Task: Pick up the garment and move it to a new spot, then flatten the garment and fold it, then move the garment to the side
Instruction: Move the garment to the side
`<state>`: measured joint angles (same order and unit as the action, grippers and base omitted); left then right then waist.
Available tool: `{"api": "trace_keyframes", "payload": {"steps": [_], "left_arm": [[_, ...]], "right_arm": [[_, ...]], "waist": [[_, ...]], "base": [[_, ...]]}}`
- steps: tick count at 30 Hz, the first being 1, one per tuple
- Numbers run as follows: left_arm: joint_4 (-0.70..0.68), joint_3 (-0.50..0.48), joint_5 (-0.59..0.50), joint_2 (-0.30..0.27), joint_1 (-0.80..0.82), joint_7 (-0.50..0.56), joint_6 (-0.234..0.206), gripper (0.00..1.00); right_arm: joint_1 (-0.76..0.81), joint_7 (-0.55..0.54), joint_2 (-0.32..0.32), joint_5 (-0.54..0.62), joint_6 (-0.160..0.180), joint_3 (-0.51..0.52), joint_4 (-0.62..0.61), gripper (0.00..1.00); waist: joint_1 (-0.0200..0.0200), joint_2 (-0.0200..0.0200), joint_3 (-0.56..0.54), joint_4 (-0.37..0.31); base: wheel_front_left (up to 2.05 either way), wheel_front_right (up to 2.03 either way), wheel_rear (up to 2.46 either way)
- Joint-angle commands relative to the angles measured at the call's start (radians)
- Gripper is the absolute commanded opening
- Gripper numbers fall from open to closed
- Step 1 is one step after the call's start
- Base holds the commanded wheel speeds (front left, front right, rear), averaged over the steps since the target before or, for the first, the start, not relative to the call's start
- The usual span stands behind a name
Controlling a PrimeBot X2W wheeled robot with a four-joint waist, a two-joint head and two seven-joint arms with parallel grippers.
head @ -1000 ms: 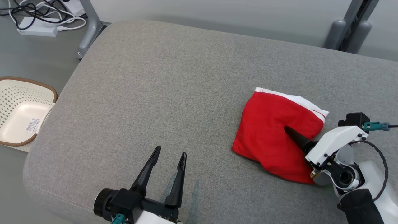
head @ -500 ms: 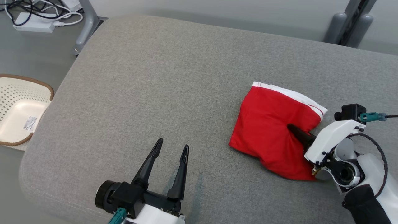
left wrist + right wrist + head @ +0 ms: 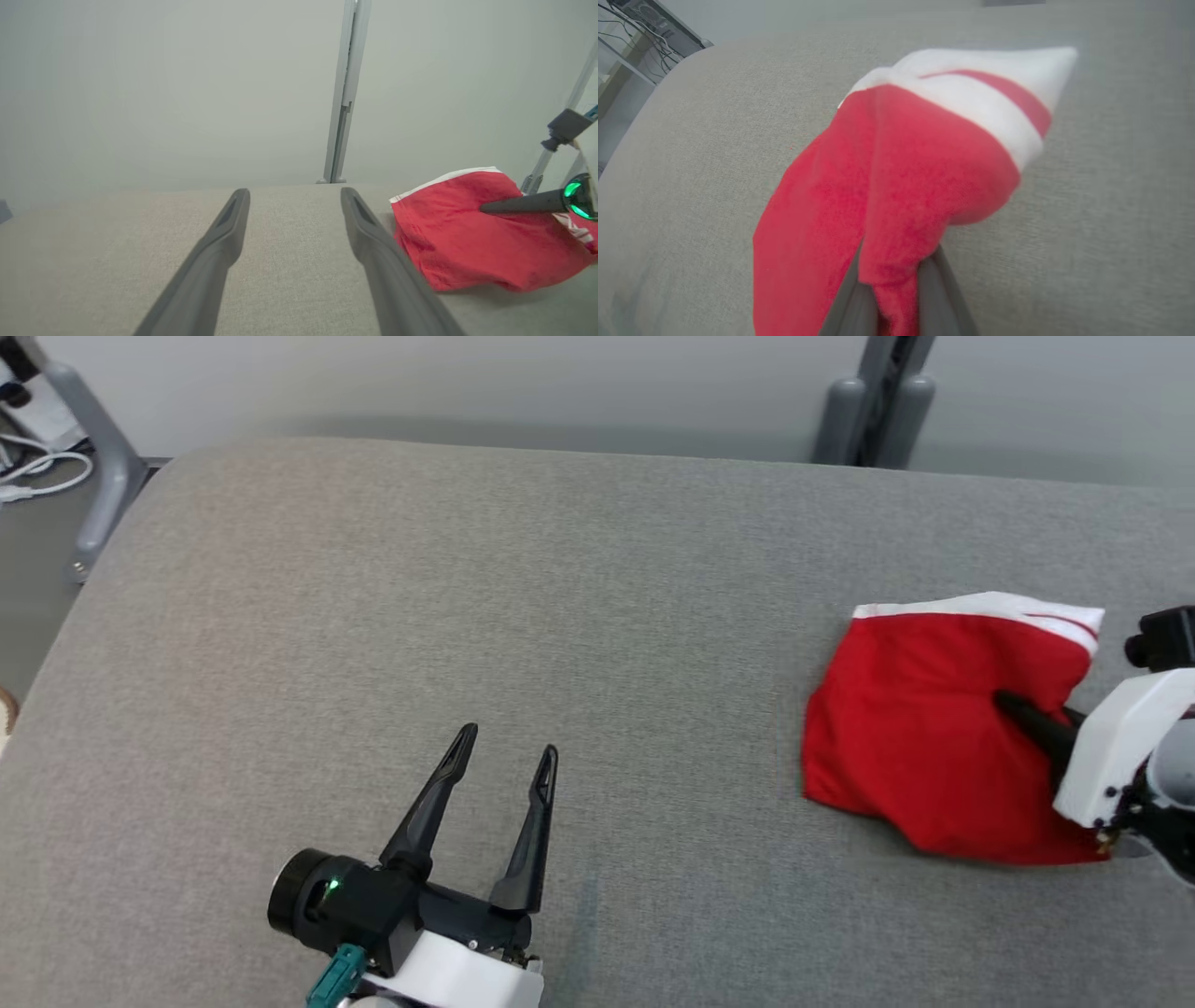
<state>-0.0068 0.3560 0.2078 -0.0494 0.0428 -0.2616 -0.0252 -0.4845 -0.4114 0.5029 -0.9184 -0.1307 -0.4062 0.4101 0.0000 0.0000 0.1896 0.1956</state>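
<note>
Right gripper (image 3: 1013, 707) is nearly closed, pinching a raised fold of the red garment (image 3: 924, 728); the right wrist view shows cloth bunched between the fingers. The rest of the garment is raised off the counter (image 3: 467, 569) at its right end, white waistband on the far side. Left gripper (image 3: 509, 744) is wide open and empty, hovering over the near middle, well apart from the garment. The garment looks compact and doubled over, so I'd call this the grab for a move, probably the final shift to the side, though it could be the first pick-up. Next: keep it clear of the counter, carry it without letting the layers fall open, then set it down flat and release. The pinch is on one fold only, so expect the rest to drag or unfold.
</note>
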Motion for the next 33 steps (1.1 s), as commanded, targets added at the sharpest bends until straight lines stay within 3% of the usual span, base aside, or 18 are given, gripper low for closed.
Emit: {"api": "trace_keyframes", "payload": {"steps": [1,8,18,25,33], "left_arm": [[-0.008,0.002,-0.015,-0.003,0.027,-0.004,0.012,1.0],[-0.019,0.046,-0.021,-0.004,0.072,-0.004,0.037,1.0],[-0.026,0.112,-0.03,-0.004,0.158,-0.004,0.067,1.0],[-0.04,0.162,-0.036,-0.003,0.21,-0.004,0.083,1.0],[-0.04,0.187,-0.004,-0.003,0.266,-0.004,0.073,1.0]], "right_arm": [[-0.008,-0.019,0.05,0.006,0.0,0.009,-0.027,0.0],[-0.021,-0.075,0.185,0.0,0.0,0.082,-0.102,0.0],[0.0,-0.119,0.346,0.061,0.0,0.324,-0.184,0.0],[0.086,-0.14,0.38,0.128,0.0,0.509,-0.222,0.0],[0.179,-0.154,0.388,0.299,0.0,0.681,-0.234,0.0]], "waist": [[0.0,0.0,0.018,-0.061],[0.0,0.0,0.082,-0.142],[0.0,0.0,0.212,-0.211],[0.0,0.0,0.297,-0.195],[0.0,0.0,0.381,-0.139]], "base": [[0.0,0.0,0.0],[0.0,0.0,0.0],[0.0,0.0,0.0],[0.0,0.0,0.0],[0.0,0.0,0.0]]}}
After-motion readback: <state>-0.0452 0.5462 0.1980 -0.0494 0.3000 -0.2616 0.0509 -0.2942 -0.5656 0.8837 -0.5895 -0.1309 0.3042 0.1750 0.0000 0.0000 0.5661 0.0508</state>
